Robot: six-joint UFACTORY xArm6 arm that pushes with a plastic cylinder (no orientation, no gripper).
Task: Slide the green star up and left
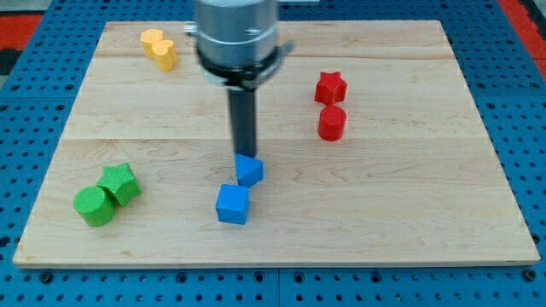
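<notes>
The green star [120, 183] lies near the board's lower left, touching a green cylinder [93, 205] just below and to its left. My tip [246, 154] rests at the view's middle, right at the top edge of a small blue block [249, 170]. The tip is far to the right of the green star and slightly higher in the view.
A blue cube [232, 205] sits just below the small blue block. A red star [330, 87] and red cylinder [332, 123] stand at the right. A yellow block [159, 48] lies at the top left. The wooden board [409, 196] ends in blue pegboard all round.
</notes>
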